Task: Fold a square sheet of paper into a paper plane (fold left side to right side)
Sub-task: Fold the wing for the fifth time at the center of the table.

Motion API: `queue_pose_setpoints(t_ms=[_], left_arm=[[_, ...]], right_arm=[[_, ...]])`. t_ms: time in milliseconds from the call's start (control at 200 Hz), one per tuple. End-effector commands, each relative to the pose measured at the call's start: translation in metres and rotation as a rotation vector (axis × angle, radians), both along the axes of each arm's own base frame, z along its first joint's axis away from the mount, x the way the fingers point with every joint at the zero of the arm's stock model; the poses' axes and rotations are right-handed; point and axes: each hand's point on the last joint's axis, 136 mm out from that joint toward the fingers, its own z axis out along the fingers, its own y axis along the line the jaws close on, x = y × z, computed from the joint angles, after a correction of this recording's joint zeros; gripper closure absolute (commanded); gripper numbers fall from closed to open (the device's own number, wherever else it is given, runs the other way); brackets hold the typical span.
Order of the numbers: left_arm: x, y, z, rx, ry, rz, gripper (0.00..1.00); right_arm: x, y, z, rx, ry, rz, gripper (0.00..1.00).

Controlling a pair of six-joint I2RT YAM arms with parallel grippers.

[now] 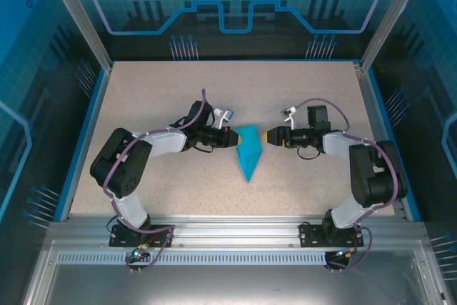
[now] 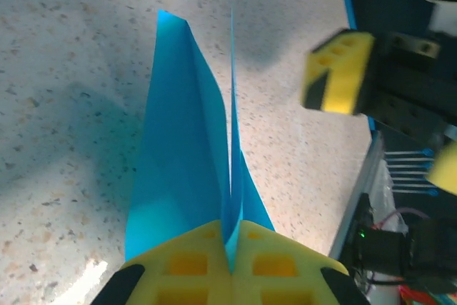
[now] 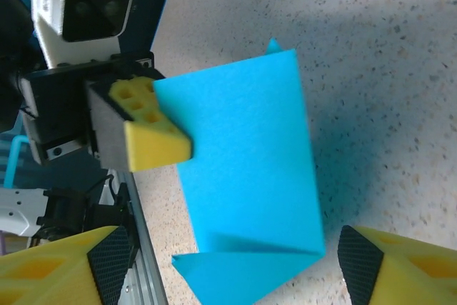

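At the centre of the speckled table (image 1: 157, 98), the folded cyan paper (image 1: 248, 152) sits partly raised, its pointed end toward the near edge. Left gripper (image 1: 235, 137): fingers pressed together, pinching the paper's left edge near its far end. The left wrist view shows a flap standing upright from the closed pads (image 2: 193, 262). Right gripper (image 1: 267, 136): fingers spread, just beside the paper's right side, not clamping it.
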Motion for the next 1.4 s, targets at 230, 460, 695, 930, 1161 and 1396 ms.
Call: queue_pose_setpoints(t_ms=[230,460,695,930,1161,1396], left_arm=[[-0.018,-0.008,0.027,-0.089,-0.103,-0.159,0.97],[-0.016,-0.009,0.023,-0.086,-0.090,-0.169,0.98],[-0.008,-0.005,0.013,-0.062,-0.070,-0.142,0.83],[0.008,0.024,0.012,0.083,-0.120,-0.013,0.30],[-0.007,0.060,0.042,0.308,-0.268,0.101,0.23],[-0.072,0.036,0.032,0.497,-0.332,-0.002,0.26]], right_arm=[[0.005,0.019,0.001,0.094,-0.005,0.129,0.33],[-0.002,0.024,-0.005,0.105,0.030,0.156,0.61],[-0.004,0.027,-0.013,0.089,0.060,0.154,0.93],[-0.002,0.027,-0.034,0.026,0.163,0.089,1.00],[0.004,0.023,-0.047,-0.033,0.278,-0.022,1.00],[0.009,0.021,-0.045,-0.072,0.371,-0.110,1.00]])
